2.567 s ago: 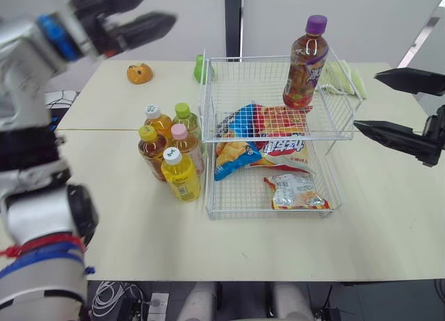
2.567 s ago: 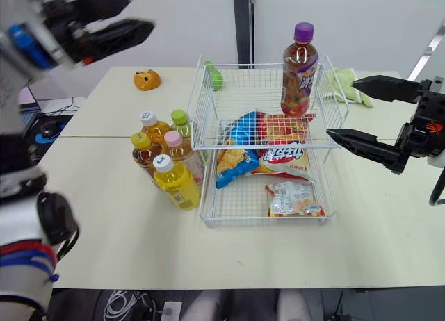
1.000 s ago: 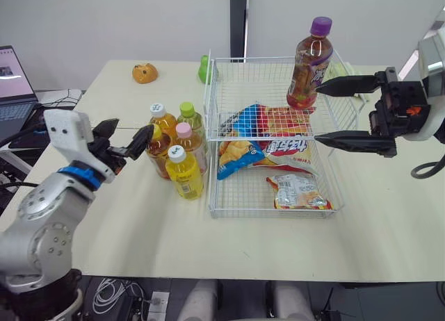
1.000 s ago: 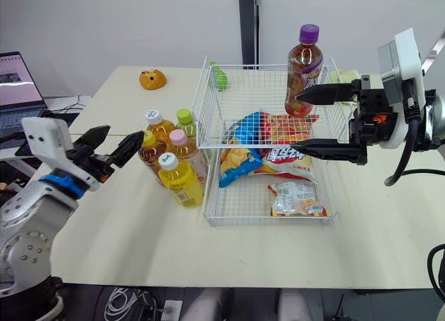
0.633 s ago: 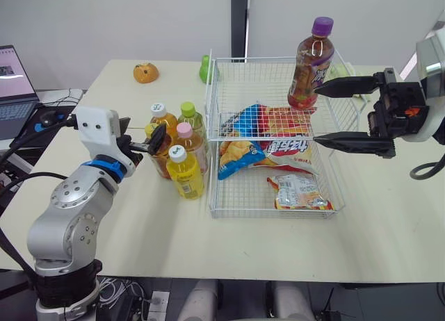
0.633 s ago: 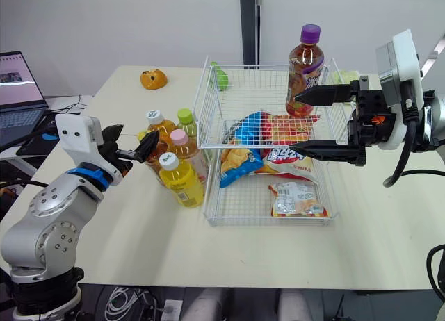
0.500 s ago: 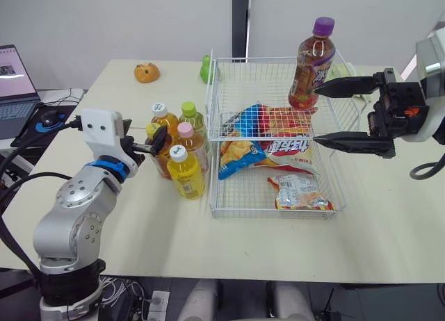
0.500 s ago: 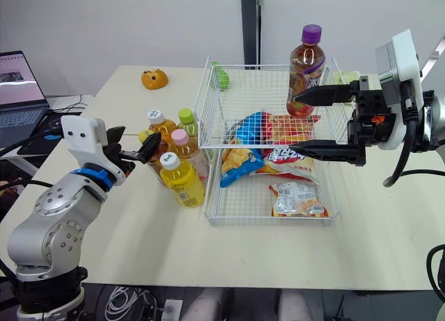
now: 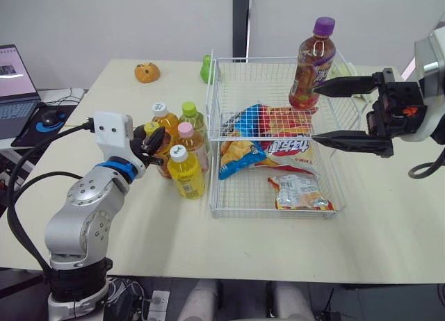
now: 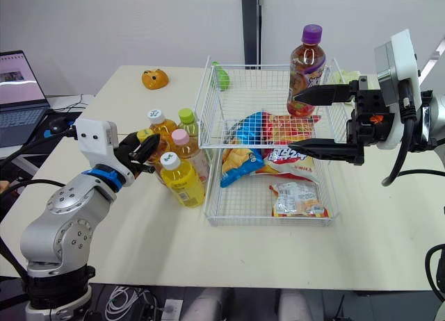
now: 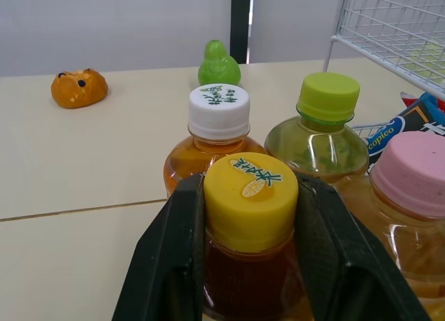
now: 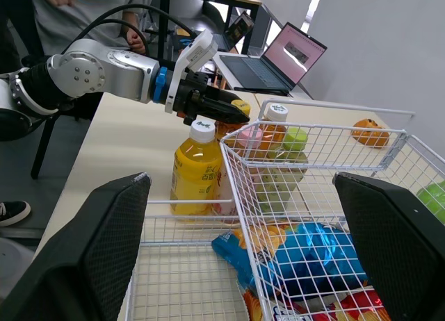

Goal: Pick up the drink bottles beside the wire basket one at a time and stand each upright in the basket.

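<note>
Several drink bottles stand clustered left of the white wire basket (image 9: 271,59). My left gripper (image 9: 154,139) is shut on the neck of the yellow-capped tea bottle (image 11: 250,196), one black finger on each side just under the cap. Close around it stand a white-capped bottle (image 11: 219,112), a green-capped bottle (image 11: 327,99), a pink-capped bottle (image 11: 417,171) and a yellow bottle with a white cap (image 9: 184,175). A purple-capped bottle (image 9: 311,64) stands upright on the basket's upper tier. My right gripper (image 9: 314,112) hangs open at the basket's right side, holding nothing.
Snack bags (image 9: 264,137) lie in the basket's lower tier. An orange toy (image 9: 146,72) and a green pear toy (image 9: 206,69) sit at the table's back. A laptop (image 9: 10,71) is off to the left. A person (image 12: 69,8) stands off to the table's left.
My left gripper has moved right into the bottle cluster and closed on the yellow-capped bottle's neck. The right gripper has moved toward the basket and stayed open.
</note>
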Robot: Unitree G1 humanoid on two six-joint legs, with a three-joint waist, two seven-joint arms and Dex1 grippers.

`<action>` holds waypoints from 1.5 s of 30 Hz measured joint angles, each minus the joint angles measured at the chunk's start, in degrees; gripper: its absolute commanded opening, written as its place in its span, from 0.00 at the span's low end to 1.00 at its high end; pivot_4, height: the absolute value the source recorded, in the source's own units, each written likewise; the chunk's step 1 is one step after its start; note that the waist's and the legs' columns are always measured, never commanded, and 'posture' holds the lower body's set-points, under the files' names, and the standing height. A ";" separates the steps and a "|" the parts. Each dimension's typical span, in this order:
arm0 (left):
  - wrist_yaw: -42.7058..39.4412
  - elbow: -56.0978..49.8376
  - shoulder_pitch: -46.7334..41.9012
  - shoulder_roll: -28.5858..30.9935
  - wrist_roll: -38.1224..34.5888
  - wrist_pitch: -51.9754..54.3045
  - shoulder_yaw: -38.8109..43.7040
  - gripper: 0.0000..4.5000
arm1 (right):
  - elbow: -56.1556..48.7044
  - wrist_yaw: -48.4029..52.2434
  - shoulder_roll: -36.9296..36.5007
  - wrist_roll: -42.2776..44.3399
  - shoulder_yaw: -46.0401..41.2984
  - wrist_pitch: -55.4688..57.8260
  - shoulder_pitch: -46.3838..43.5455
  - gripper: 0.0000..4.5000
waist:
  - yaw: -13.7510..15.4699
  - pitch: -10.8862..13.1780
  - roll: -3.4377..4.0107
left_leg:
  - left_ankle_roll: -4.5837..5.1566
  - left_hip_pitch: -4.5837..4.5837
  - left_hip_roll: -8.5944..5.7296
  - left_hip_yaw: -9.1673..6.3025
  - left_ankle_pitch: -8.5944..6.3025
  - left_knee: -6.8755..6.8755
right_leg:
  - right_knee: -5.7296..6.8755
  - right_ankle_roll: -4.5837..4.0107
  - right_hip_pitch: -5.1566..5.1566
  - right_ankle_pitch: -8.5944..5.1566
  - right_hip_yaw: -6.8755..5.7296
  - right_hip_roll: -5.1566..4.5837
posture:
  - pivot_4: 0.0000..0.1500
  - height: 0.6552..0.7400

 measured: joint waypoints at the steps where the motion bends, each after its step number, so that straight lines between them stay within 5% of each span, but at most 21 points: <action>1: -0.07 -0.99 0.90 0.31 -0.21 0.09 0.25 0.30 | -0.07 -0.02 -0.02 0.01 -0.05 0.02 0.00 1.00 | -0.05 0.00 0.00 | 0.00 0.00 0.01 0.01 0.00 -0.01 | -0.01 0.00 -0.01 0.00 0.01 0.00 | 1.00 1.00; 7: -3.46 -5.05 3.77 6.49 -5.53 4.26 7.58 0.30 | -0.09 -0.07 -0.59 -0.02 -1.54 0.08 0.04 1.00 | 0.08 0.02 -0.01 | -0.01 -0.07 0.05 -0.08 0.00 -0.03 | -0.03 -0.02 -0.06 -0.01 -0.06 0.06 | 1.00 1.00; 10: -8.81 -4.28 1.45 15.29 -11.30 7.63 13.71 0.30 | 0.53 -0.07 -1.42 -0.24 -2.45 0.06 0.10 1.00 | 0.15 0.06 -0.07 | -0.01 -0.10 0.06 -0.15 0.00 -0.03 | -0.12 -0.03 -0.05 -0.02 -0.14 0.08 | 1.00 1.00; 16: -20.36 9.76 -18.99 34.10 -22.97 13.63 19.15 0.30 | 1.57 -0.61 -2.11 -1.70 -4.33 -0.04 0.88 1.00 | 0.23 0.13 -0.14 | 0.01 -0.15 0.00 -0.13 -0.01 -0.04 | -0.25 0.04 -0.02 0.00 -0.19 0.07 | 1.00 1.00; 20: -23.55 20.25 -35.10 35.91 -24.10 15.13 10.70 0.30 | 1.18 -1.61 -2.52 -1.70 -5.74 -0.04 2.64 1.00 | 0.39 0.18 -0.21 | -0.02 -0.18 0.02 -0.12 0.01 -0.03 | -0.21 0.05 0.02 0.01 -0.30 0.13 | 1.00 1.00; 25: -29.22 36.45 -59.90 30.68 -18.10 12.99 -4.16 0.30 | -0.76 -4.06 -3.50 -1.47 -9.74 0.73 6.63 1.00 | 0.15 0.26 -0.32 | -0.03 -0.22 -0.02 -0.08 0.02 0.00 | -0.17 0.08 -0.02 0.03 -0.24 0.13 | 1.00 1.00; 31: -35.67 51.60 -75.03 19.00 -9.73 7.14 -12.88 0.30 | -4.47 -7.34 -4.60 -0.28 -15.86 2.81 12.16 1.00 | 0.01 0.27 -0.32 | -0.03 -0.27 -0.02 -0.06 0.02 0.00 | -0.18 0.09 -0.05 0.03 -0.26 0.11 | 1.00 1.00; 45: -41.14 75.59 -80.14 -5.18 4.90 -9.37 -18.33 0.30 | -11.55 -16.31 -4.71 2.98 -24.48 5.51 18.79 1.00 | -1.40 0.33 -0.36 | -0.01 -0.29 -0.05 -0.06 0.02 0.02 | -0.04 0.12 -0.15 0.02 -0.17 0.05 | 1.00 1.00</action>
